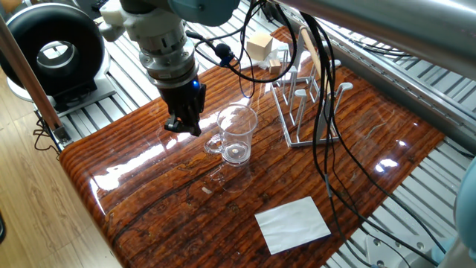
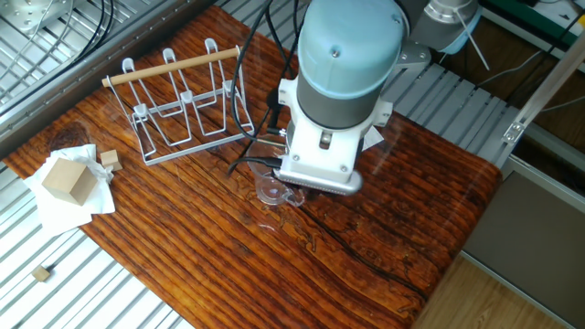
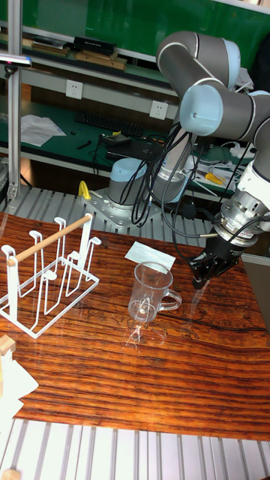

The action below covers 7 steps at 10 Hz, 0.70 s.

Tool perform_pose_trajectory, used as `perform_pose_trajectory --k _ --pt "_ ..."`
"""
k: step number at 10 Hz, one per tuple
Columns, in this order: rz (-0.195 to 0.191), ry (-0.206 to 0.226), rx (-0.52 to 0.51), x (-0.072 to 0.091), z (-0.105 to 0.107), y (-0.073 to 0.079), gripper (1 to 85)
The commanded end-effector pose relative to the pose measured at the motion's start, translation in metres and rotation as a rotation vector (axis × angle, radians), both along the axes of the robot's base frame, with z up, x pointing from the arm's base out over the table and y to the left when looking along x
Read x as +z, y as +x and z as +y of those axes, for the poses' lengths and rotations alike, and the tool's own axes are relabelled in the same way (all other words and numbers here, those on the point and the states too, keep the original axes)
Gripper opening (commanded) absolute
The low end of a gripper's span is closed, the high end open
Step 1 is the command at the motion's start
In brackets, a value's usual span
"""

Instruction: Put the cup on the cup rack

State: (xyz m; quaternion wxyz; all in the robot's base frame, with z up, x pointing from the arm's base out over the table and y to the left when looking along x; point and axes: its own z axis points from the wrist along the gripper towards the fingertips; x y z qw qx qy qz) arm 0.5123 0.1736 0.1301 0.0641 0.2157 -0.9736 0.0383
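Glossy red-brown wood grain covers the surface (image 1: 163, 201), and nearest the camera in one fixed view a white sheet of paper (image 1: 292, 223) lies flat on it, well apart from everything else. Farther in, near the middle of the surface, the cup (image 1: 236, 135) stands upright on its base, clear glass with a small handle pointing left in that view. In the tall fixed view the cup (image 3: 148, 292) shows the same upright stance, its handle turned to the right toward the arm.

Just left of the cup in one fixed view, the black claw (image 1: 184, 124) hangs well above the wood, tilted, its tips near the cup's handle side but not touching the glass. Whether its jaws are apart or together I cannot tell; the fingers read as one dark mass there and in the tall fixed view (image 3: 204, 274). In the other fixed view the arm's pale blue and white wrist hides the claw and a small part of the cup (image 2: 271, 192).

Farther right, the cup rack (image 1: 306, 100) stands on the surface, well apart from the cup, its white wire pegs upright and bare under a light wooden rod. Beyond it, at the far edge, a small wooden block (image 1: 259, 46) rests on crumpled white paper.
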Motion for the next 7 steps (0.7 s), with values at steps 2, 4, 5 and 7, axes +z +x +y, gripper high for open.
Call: perform_pose_trajectory --k 2,4,5,7 --pt "0.017 0.013 0.000 -0.0026 -0.0008 -0.0051 1.3" --pt "0.015 0.017 0.000 -0.0033 0.0001 -0.0047 1.3" --pt "0.014 0.020 -0.001 -0.0037 0.0008 -0.0041 1.3" --pt "0.002 0.038 0.006 -0.0033 0.0077 0.0011 1.3"
